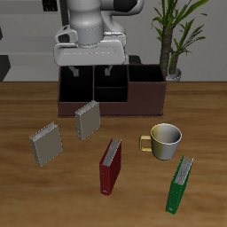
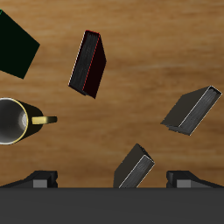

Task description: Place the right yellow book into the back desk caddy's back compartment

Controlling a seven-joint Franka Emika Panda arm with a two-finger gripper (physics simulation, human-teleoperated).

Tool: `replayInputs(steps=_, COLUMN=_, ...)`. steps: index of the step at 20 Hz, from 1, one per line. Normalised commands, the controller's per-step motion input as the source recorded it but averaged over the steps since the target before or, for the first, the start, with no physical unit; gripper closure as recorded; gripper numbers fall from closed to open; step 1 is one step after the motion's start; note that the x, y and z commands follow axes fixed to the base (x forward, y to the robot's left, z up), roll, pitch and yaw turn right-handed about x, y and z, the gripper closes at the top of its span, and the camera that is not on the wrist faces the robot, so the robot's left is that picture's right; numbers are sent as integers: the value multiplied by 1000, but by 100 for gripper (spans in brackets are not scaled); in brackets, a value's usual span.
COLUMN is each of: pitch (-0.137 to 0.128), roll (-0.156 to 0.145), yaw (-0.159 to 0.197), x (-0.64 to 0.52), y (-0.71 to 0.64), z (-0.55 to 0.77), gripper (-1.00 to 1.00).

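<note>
Overhead, gripper point(image 1: 92, 67) (fingers spread)

You see 5 extras on wooden table point(image 1: 27, 199). Second yellowish-grey book point(image 1: 87, 120) point(image 2: 134, 166) lies farthest back of the loose items. Red book point(image 1: 110, 166) point(image 2: 88, 63) lies near table middle, nearer front edge. Yellow mug point(image 1: 165, 142) point(image 2: 12, 121) stands upright beside red book, handle toward it, not touching. Green book point(image 1: 180, 184) point(image 2: 16, 44) lies nearest front edge, just past mug. 1 potted plant point(image 1: 173, 35) stands at table's back.
</note>
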Motion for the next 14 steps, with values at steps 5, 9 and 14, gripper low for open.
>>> replayInputs(steps=5, pitch=-10, roll=-61, yaw=-60, x=202, y=-657, z=-124, gripper=-100)
replayInputs(steps=9, pitch=-20, roll=-33, yaw=-14, x=184, y=-486, z=-207, gripper=-100)
replayInputs(steps=14, pitch=-30, roll=-55, yaw=-49, x=170, y=-346, z=-114, gripper=-100)
